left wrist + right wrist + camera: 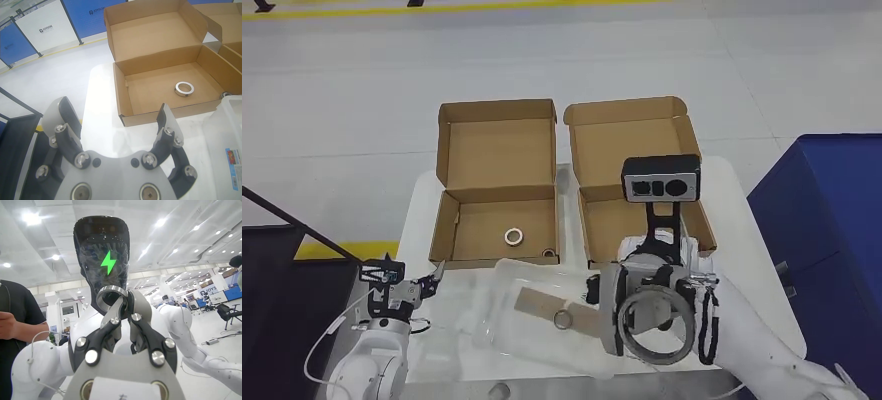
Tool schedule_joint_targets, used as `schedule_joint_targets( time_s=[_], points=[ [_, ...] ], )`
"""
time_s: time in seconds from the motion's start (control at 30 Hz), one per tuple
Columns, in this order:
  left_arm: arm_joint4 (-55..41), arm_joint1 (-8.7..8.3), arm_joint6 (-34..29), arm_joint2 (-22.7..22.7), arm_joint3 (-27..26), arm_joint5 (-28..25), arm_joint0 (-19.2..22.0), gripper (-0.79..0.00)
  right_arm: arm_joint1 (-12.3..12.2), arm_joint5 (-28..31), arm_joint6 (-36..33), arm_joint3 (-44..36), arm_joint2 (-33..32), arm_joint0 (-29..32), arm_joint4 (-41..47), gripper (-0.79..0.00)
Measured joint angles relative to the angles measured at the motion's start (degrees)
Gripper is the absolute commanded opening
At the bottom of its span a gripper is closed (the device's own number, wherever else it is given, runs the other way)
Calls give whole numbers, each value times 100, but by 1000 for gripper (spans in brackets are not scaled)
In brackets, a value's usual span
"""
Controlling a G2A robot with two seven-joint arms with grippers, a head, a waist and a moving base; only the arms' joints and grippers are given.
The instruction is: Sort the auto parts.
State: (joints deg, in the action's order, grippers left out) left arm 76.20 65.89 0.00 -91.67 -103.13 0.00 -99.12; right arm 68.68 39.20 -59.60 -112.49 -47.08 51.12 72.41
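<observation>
My right gripper (125, 303) is raised above the table in front of the right box and points up at the robot's head. It is shut on the rim of a shiny metal ring (113, 288). In the top view this gripper (647, 318) hides part of the right cardboard box (632, 130). The left cardboard box (497, 150) holds one metal ring (512, 237) (182, 87) and a small dark part (224, 94) in its near right corner. My left gripper (113, 106) (402, 285) hovers open and empty over the table's left front corner, short of that box.
A clear plastic container (532, 325) (225, 132) lies in front of the boxes with a cardboard strip and another ring (562, 319) in it. Both box lids stand open at the back. Bare white table (742, 200) shows right of the boxes.
</observation>
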Motion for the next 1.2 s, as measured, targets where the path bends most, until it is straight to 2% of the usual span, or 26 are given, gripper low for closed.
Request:
schedule_joint_targets(
  time_s=[0.1, 0.23, 0.33, 0.5, 0.6, 0.7, 0.8, 0.9, 1.03, 1.1, 1.2],
  points=[
    [0, 0, 0, 0, 0, 0, 0, 0, 97, -594, 326, -240, 219, 291, 1328, -785],
    [0, 0, 0, 0, 0, 0, 0, 0, 222, -1716, 443, -250, 571, 621, 2975, -785],
    [0, 0, 0, 0, 0, 0, 0, 0, 305, -2224, 496, -209, 674, 806, 3733, -785],
    [0, 0, 0, 0, 0, 0, 0, 0, 421, -2654, 554, -228, 710, 1005, 4269, -785],
    [0, 0, 0, 0, 0, 0, 0, 0, 469, -2590, 498, -131, 640, 1028, 3848, -785],
    [0, 0, 0, 0, 0, 0, 0, 0, 514, -2089, 361, 33, 437, 943, 3047, -785],
    [0, 0, 0, 0, 0, 0, 0, 0, 550, -1345, 367, 323, 149, 728, 1867, -785],
    [0, 0, 0, 0, 0, 0, 0, 0, 544, -556, 528, 632, -305, 446, 234, -785],
    [0, 0, 0, 0, 0, 0, 0, 0, 535, -346, 626, 429, -605, 369, -1025, -785],
    [0, 0, 0, 0, 0, 0, 0, 0, 554, -470, 512, 130, -540, 404, -1181, -785],
    [0, 0, 0, 0, 0, 0, 0, 0, 568, -574, 441, -60, -452, 434, -764, -785]
  ],
)
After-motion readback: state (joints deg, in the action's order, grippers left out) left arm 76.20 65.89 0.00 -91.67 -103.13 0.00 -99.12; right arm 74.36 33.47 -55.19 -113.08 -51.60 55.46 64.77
